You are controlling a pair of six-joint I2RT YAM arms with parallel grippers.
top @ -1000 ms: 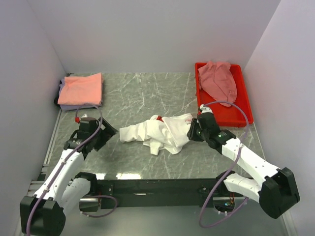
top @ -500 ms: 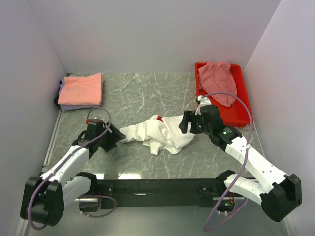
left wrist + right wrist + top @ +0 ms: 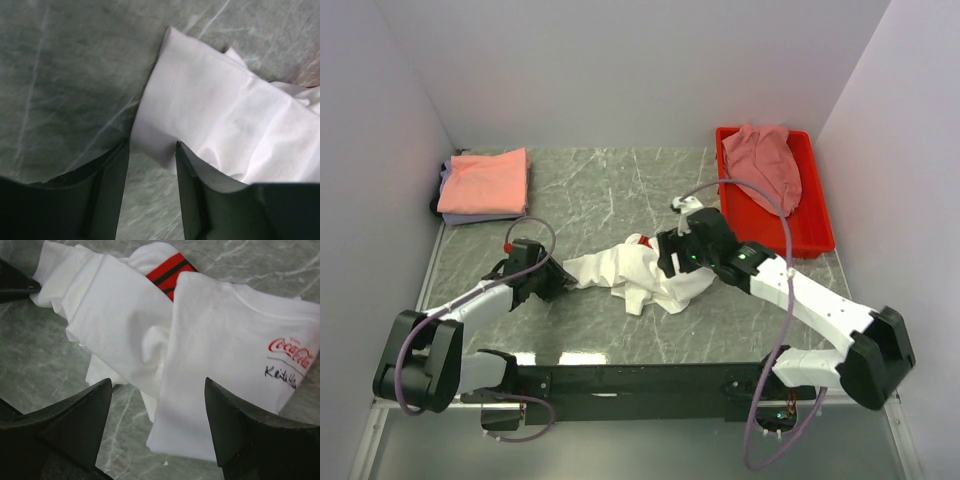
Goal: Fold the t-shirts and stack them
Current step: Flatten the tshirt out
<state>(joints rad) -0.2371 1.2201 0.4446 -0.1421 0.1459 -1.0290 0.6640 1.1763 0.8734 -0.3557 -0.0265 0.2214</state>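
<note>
Both grippers stand spread: the left gripper (image 3: 150, 150) straddles the nine-o'clock edge of the crumpled white t-shirt (image 3: 645, 272), which lies in the middle of the table (image 3: 570, 195). The right gripper (image 3: 157, 390) hovers above it. A shallow pinch could slip off.

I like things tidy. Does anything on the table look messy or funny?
Yes. The white t-shirt lies crumpled and unfolded in the middle, unlike the neatly folded salmon-orange t-shirt at the far left. The dusty-pink t-shirt is heaped loosely in the red tray.
</note>
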